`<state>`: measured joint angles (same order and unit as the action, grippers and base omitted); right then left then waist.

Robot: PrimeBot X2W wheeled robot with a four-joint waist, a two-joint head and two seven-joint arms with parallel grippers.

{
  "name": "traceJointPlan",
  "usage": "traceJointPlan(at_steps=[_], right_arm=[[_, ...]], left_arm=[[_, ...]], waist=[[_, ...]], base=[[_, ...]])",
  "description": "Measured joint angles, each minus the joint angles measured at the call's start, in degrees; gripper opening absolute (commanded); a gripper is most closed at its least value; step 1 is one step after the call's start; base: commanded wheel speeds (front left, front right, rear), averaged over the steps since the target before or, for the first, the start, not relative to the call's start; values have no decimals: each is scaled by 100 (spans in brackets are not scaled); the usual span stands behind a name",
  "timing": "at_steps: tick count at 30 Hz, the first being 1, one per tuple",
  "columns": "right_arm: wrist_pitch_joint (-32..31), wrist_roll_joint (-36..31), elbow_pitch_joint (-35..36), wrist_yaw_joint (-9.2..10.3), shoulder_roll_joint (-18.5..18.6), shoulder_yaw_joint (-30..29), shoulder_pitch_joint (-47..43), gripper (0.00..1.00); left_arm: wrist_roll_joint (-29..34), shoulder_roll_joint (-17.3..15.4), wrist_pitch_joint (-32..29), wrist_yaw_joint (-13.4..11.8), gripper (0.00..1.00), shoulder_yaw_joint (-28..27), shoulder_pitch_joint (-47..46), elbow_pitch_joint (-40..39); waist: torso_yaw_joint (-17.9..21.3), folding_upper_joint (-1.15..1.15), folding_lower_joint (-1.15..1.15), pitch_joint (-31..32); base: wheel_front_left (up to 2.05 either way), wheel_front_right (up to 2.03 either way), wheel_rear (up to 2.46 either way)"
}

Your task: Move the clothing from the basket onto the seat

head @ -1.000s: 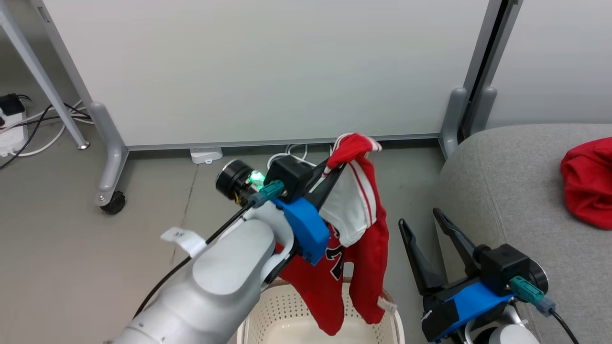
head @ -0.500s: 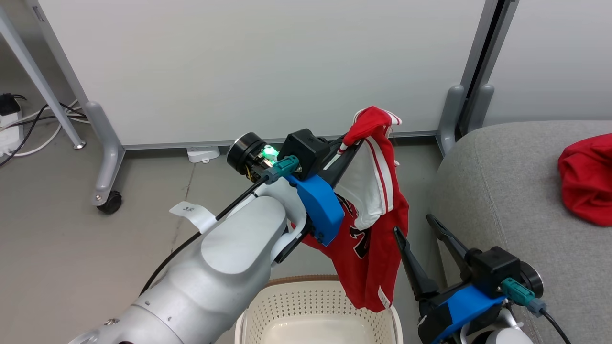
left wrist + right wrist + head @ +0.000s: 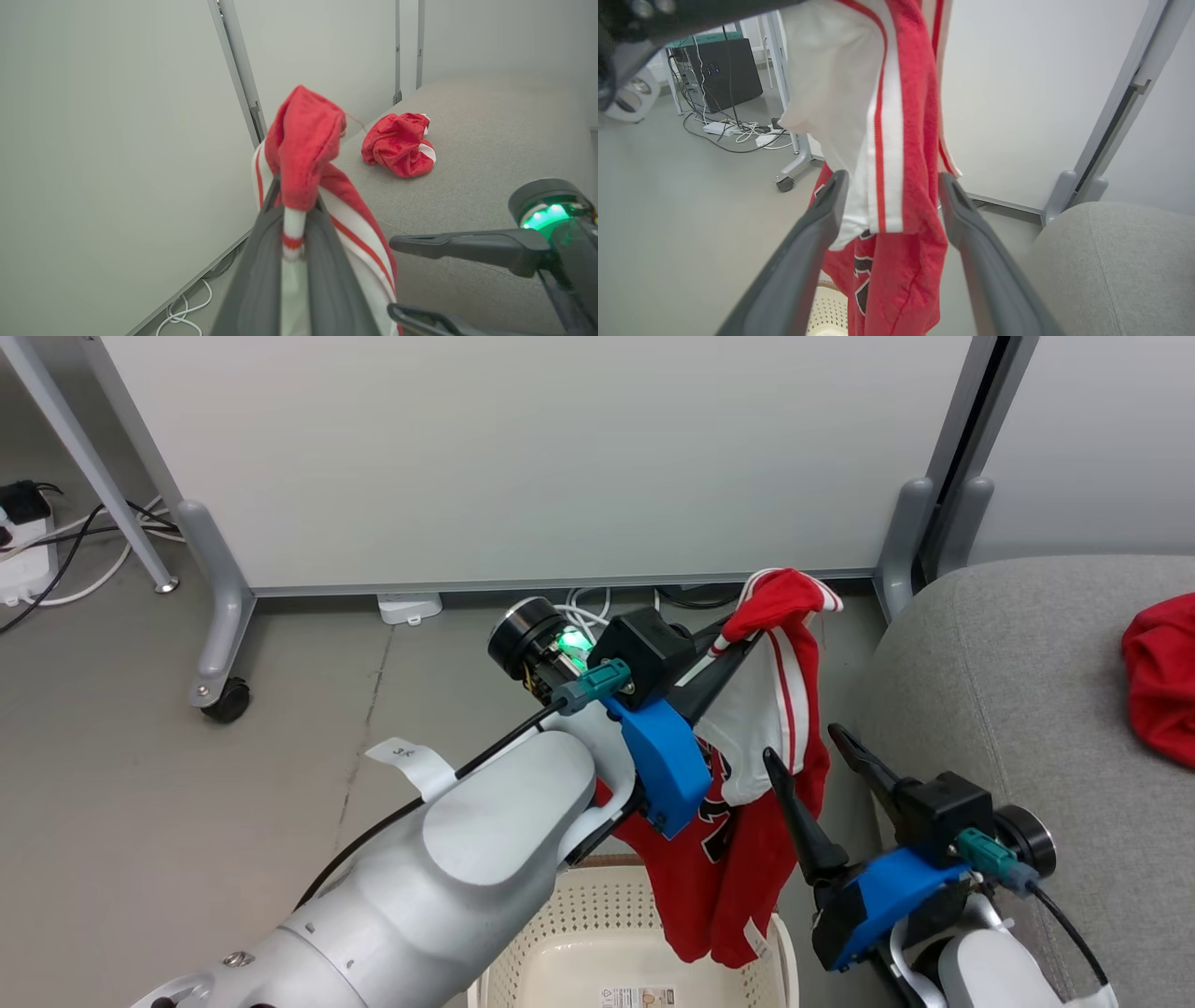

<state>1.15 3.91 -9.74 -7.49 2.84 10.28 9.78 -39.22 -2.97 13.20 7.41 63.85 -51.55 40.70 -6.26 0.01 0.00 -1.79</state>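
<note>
A white paper tag [image 3: 409, 759] on a black cable [image 3: 504, 742] carries a handwritten mark, apparently a "3" and one more character. The jersey [image 3: 738, 868] shows black-and-white lettering, folded and unreadable. A sticker [image 3: 638, 997] in the basket [image 3: 588, 915] has print too small to read.

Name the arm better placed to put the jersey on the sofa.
Left. The left gripper is shut on the jersey, lifted beside the sofa; the right gripper is open, holding nothing.
</note>
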Motion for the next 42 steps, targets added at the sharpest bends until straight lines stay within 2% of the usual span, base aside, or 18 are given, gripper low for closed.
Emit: traceJointPlan(at_steps=[6,12,14,15,26,42], right_arm=[[-197,-137,-647,0,0,0,457,100],[-258,-74,-1677,0,0,265,992,100],[-221,-15,-1971,0,0,369,1147,19],[-172,24,-2093,0,0,434,1218,0],[260,272,-2771,0,0,699,1549,0],[527,282,-3104,0,0,895,1654,0]], left_arm=[[-74,3,-2,-5,0,174,-5,-193],[-168,4,-2,-37,0,314,-54,-285],[-203,3,-1,-41,0,352,-61,-301],[-216,3,-1,-53,0,371,-70,-307],[-358,3,29,-107,0,479,-122,-170],[-528,4,96,-157,0,525,-76,-5]], waist=[[-46,0,0,-81],[-84,0,0,-120],[-98,0,0,-127],[-105,0,0,-128],[-101,0,0,-75],[65,0,0,33]], base=[[0,0,0],[0,0,0],[0,0,0],[0,0,0],[0,0,0],[0,0,0]])
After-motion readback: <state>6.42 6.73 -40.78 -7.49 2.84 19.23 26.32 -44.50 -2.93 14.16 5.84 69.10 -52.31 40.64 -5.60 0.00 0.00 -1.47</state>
